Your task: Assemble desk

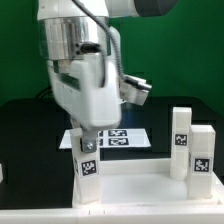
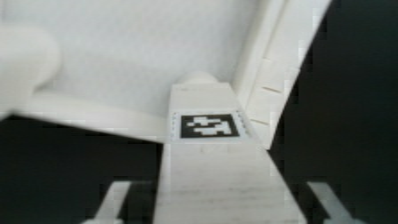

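The leg [image 2: 217,150] takes up the lower middle of the wrist view, clamped between the gripper [image 2: 217,200] fingers, long axis upright, tag facing the camera. In the exterior view it stands on the tabletop [image 1: 140,185] at about 8 o'clock, directly under the gripper. Two more legs [image 1: 192,145] stand at 3 o'clock. The marker board [image 1: 125,137] lies behind. The socket below the leg is hidden.
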